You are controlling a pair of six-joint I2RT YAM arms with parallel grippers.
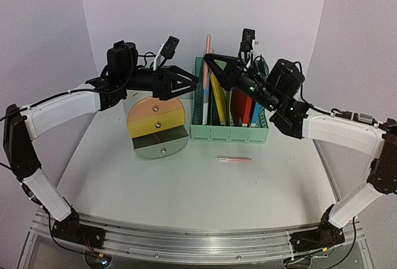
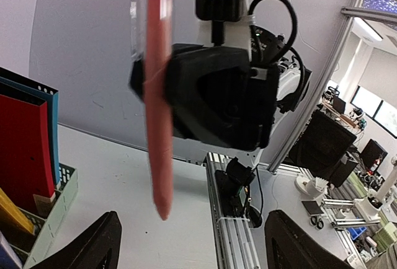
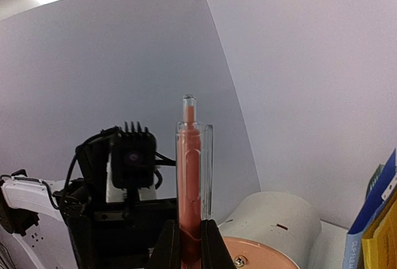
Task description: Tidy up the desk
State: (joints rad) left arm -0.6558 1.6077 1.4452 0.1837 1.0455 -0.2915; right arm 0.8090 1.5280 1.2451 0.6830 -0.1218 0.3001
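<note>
The white desk (image 1: 186, 188) has a silver rail along its front edge. My right gripper (image 1: 207, 60) is shut on a salmon-pink pen (image 1: 208, 49) and holds it upright in the air above the left end of the mint-green rack (image 1: 229, 134). In the right wrist view the fingers (image 3: 169, 247) clamp the pen (image 3: 189, 170) near the middle of its barrel. My left gripper (image 1: 193, 83) is open and empty, level with the pen and just left of it. In the left wrist view the pen (image 2: 159, 95) stands upright in front of my open left gripper (image 2: 193, 219).
A second pink pen (image 1: 234, 158) lies on the desk in front of the rack. The rack holds red (image 1: 239, 108), blue and yellow folders. A round grey drawer unit (image 1: 158, 123) with orange and yellow fronts stands left of the rack, its lowest drawer pulled out.
</note>
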